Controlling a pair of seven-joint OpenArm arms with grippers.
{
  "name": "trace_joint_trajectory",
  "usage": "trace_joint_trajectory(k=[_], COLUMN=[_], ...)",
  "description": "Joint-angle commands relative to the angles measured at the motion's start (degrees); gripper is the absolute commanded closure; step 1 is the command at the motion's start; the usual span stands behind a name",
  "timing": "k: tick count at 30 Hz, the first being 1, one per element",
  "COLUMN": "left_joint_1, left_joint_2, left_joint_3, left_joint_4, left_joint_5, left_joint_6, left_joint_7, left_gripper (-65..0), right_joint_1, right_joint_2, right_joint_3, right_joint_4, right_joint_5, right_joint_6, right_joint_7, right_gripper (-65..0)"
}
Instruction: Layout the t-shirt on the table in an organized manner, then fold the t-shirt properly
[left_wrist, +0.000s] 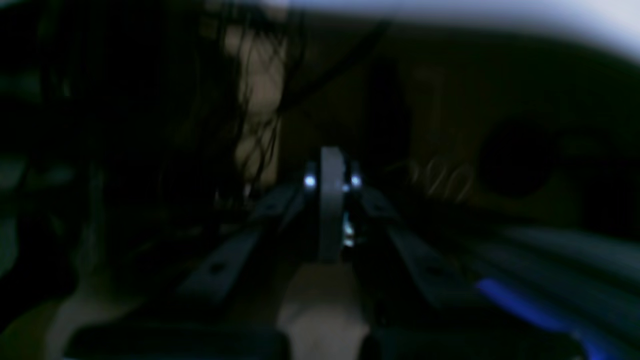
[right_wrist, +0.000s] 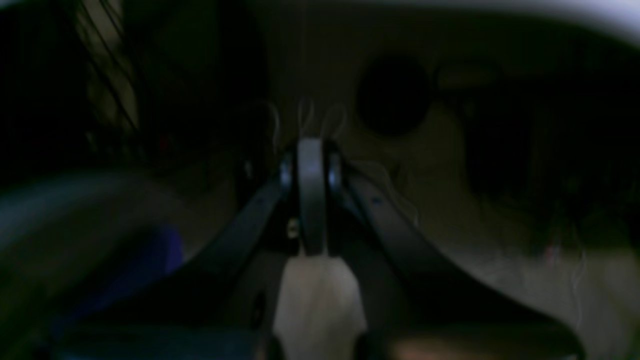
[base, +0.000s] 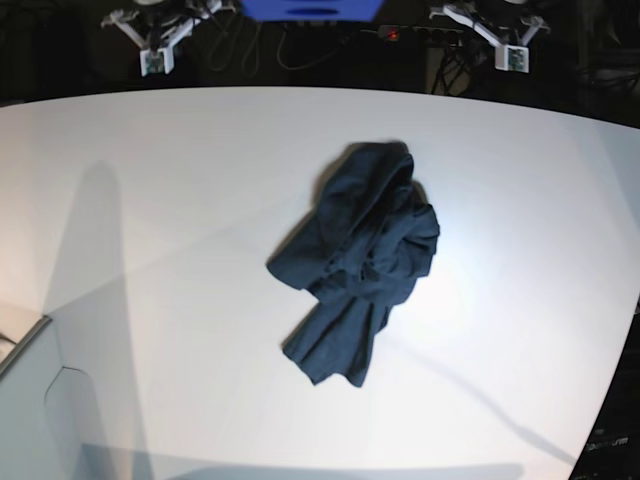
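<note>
My left claw (left_wrist: 331, 205) is closed, fingers together and nothing between them; my right claw (right_wrist: 312, 197) likewise, closed and bare. Both hang just beyond the same long edge of the bench (base: 200, 360), well apart from each other, the left near one corner, the right toward the other. Below the claws, my wrist views give only dim, blurred ground with loops of cable (right_wrist: 332, 120), too dark to sort further. A blue patch (base: 313, 10) sits between my two arms at that edge. Outward, on the white bench: one dark navy t-shirt (base: 350, 250), near the middle, touched by neither claw. Specimen lies crumpled and unfolded, bunched in thick creases, one rumpled end toward my side, a narrower flap splayed toward the far side. Faint shadows streak the white surface around it.
</note>
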Motion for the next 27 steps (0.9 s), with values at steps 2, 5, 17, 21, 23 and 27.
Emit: trace_joint_trajectory(k=[2, 5, 17, 21, 23, 27], left_joint_1=[2.8, 3.6, -0.5, -3.0, -5.1, -10.4], left_joint_2=[-1.6, -3.8, -3.7, -3.7, -3.7, -1.0], left_joint_3=[-0.2, -0.2, 0.1, 0.2, 0.2, 1.4], left_joint_4=[5.3, 11.2, 21.2, 20.8, 18.4, 13.1], left_joint_5=[-1.9, -4.0, -5.3, -5.3, -5.3, -5.3], left_joint_6=[0.2, 0.3, 0.3, 0.3, 0.0, -0.1], left_joint_7=[-0.9, -0.9, -0.9, -0.9, -0.9, -0.9], left_gripper=[0.0, 0.0, -19.2, -40.9, -43.7, -43.6], right_joint_1=[-1.9, -1.7, 8.5, 10.4, 10.6, 10.6], right_joint_2=[0.2, 0.2, -0.1, 0.0, 0.1, 0.2], right_joint_3=[0.2, 0.1, -2.1, -2.1, -2.1, -2.1], right_joint_4=[5.4, 11.3, 16.5, 16.9, 16.9, 16.9], right_joint_5=[0.0, 0.0, 0.1, 0.1, 0.1, 0.1], right_joint_6=[0.1, 0.1, 0.1, 0.1, 0.1, 0.1], right_joint_7=[0.0, -0.1, -4.3, -7.4, -7.4, -7.4], right_gripper=[0.0, 0.0, -2.9, -16.9, -23.2, -28.9])
